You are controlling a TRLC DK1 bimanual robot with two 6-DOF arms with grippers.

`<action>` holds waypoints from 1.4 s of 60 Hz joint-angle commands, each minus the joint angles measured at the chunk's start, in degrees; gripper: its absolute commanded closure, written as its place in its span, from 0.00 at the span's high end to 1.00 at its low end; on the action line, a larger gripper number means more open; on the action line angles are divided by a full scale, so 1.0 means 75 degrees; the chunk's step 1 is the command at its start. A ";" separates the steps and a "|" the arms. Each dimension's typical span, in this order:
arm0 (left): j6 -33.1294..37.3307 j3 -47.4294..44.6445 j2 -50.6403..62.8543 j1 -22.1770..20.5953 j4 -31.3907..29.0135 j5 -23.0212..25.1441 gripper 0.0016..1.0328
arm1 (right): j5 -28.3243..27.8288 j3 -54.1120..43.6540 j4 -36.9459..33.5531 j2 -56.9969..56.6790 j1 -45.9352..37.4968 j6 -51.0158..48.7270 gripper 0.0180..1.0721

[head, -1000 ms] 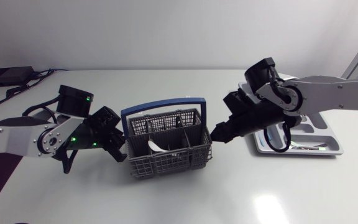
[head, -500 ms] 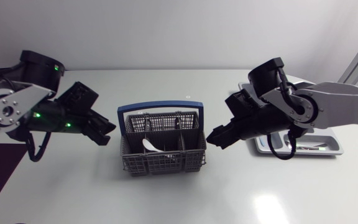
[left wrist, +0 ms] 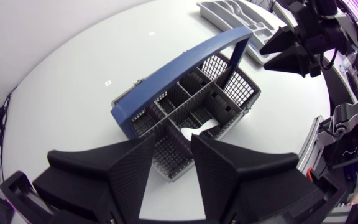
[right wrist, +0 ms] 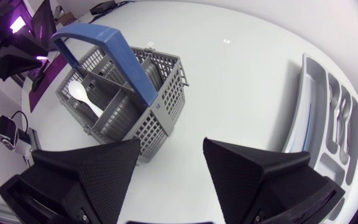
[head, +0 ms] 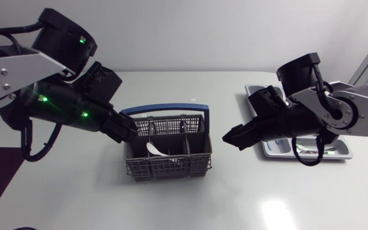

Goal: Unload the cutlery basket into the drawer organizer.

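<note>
Just ahead of and a little below the left gripper (left wrist: 171, 143) stands the cutlery basket (left wrist: 211, 93) on the white surface (head: 235, 198). Its near corner sits under the gap between the fingers, and neither finger touches it. The blue handle (head: 165, 110) is upright over the grey mesh compartments, and in the head view one end of it is close beside the left gripper's tip. A white spoon (left wrist: 194, 129) lies tilted in a middle compartment, with its bowl on the left gripper's side.

The left gripper's fingers stand a modest way apart and hold nothing. The left arm is raised high above the surface and bends steeply down, so its gripper slants toward the basket's handle end.

The right gripper (head: 230, 137) is on the opposite side of the basket, apart from it, with its fingers spread wide and nothing between them. From this gripper the basket lies ahead and off to one side. The drawer organizer (right wrist: 328, 118) lies close beside and behind it, with metal cutlery (right wrist: 340, 112) in its compartments. The right arm stretches low across the organizer and hides part of it in the head view, and its gripper points toward the basket.
</note>
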 commanded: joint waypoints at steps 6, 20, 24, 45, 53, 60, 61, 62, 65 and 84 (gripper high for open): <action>-0.0344 0.0392 0.0753 -0.0354 -0.0350 -0.0372 0.41 | 0.0061 -0.0334 -0.0122 -0.0136 -0.0103 0.0138 0.71; -0.0391 0.0685 0.1420 -0.0635 -0.0596 -0.0547 0.41 | 0.0049 -0.0358 -0.0110 -0.0112 -0.0103 0.0126 0.71; -0.0438 0.0743 0.1573 -0.0729 -0.0619 -0.0559 0.41 | 0.0061 -0.0334 -0.0110 -0.0100 -0.0103 0.0138 0.71; -0.0637 0.0931 0.2182 -0.0811 -0.0643 -0.0629 0.40 | 0.0061 -0.0334 -0.0063 -0.0042 -0.0103 0.0138 0.71; -0.0649 0.0966 0.2299 -0.0799 -0.0643 -0.0629 0.38 | 0.0049 -0.0358 -0.0063 -0.0054 -0.0091 0.0138 0.71; -0.0708 0.1048 0.2428 -0.0787 -0.0643 -0.0641 0.35 | 0.0049 -0.0381 -0.0040 -0.0054 -0.0091 0.0126 0.71; -0.0708 0.1060 0.2440 -0.0775 -0.0643 -0.0641 0.35 | 0.0049 -0.0381 -0.0052 -0.0054 -0.0091 0.0126 0.71; -0.0708 0.1071 0.2463 -0.0775 -0.0643 -0.0641 0.35 | 0.0049 -0.0393 -0.0040 -0.0065 -0.0103 0.0126 0.71; -0.0708 0.1095 0.2510 -0.0775 -0.0655 -0.0629 0.32 | 0.0049 -0.0404 -0.0040 -0.0077 -0.0103 0.0126 0.71; -0.0754 0.1189 0.2827 -0.0752 -0.0748 -0.0629 0.22 | 0.0049 -0.0475 -0.0040 -0.0136 -0.0103 0.0068 0.71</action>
